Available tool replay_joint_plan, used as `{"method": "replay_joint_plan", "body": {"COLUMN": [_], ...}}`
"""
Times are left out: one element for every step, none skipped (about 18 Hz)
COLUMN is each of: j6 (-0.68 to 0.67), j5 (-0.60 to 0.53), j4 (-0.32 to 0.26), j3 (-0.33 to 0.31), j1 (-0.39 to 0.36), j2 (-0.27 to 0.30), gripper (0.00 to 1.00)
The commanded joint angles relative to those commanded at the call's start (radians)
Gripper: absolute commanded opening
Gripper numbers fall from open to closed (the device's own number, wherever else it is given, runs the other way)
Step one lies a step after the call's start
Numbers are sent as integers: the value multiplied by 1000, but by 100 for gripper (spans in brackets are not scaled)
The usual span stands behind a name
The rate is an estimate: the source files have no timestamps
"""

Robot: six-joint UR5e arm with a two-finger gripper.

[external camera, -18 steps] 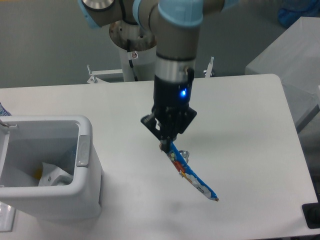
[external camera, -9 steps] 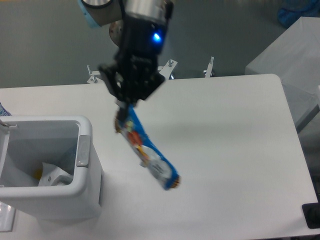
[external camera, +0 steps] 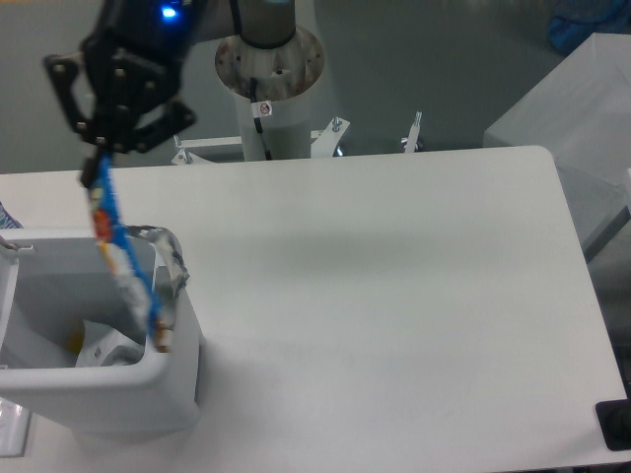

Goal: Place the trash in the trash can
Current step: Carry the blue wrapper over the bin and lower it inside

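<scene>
- The trash can [external camera: 59,379] sits at the left edge of the worktop [external camera: 394,296]. Its top is open, so things can drop straight in.
- Down inside it lies a whitish wrapper [external camera: 99,347], with a bit of yellow next to it. I think one piece of trash is already where it belongs.
- The claw [external camera: 104,148] is high up, over the back right part of the can. It is squeezed shut on the top end of the blue-and-orange snack packet [external camera: 120,256].
- The packet hangs down from the claw like a long ribbon. It leans a little to the right as it goes down.
- Its bottom end looks to be level with the thick rim on the can's right side, by the grey flap [external camera: 170,286]. I cannot tell if it touches the rim or hangs just in front.
- I think the claw holds it by one end so the rest can slide in first. The low tip might catch on the rim, so it may need to go a bit more left.
- The rest of the worktop, off to the right, has no trash on it.
</scene>
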State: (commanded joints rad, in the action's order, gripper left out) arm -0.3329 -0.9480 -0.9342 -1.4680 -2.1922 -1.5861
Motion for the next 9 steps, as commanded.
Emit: {"method": "replay_joint_plan", "body": {"j6": [-2, 1, 5, 8, 8, 9, 9, 9, 14], "j5": [0, 0, 0, 0, 0, -3, -5, -6, -9], "j4": [0, 2, 2, 3, 5, 5, 5, 6, 8], "j3": [-11, -26, -41, -55, -67, -77, -89, -109, -127], "j1": [3, 12, 18, 22, 26, 31, 32, 34, 34], "j2": [0, 2, 5, 6, 8, 6, 6, 8, 9], "gripper": [0, 0, 0, 0, 0, 0, 0, 0, 0]}}
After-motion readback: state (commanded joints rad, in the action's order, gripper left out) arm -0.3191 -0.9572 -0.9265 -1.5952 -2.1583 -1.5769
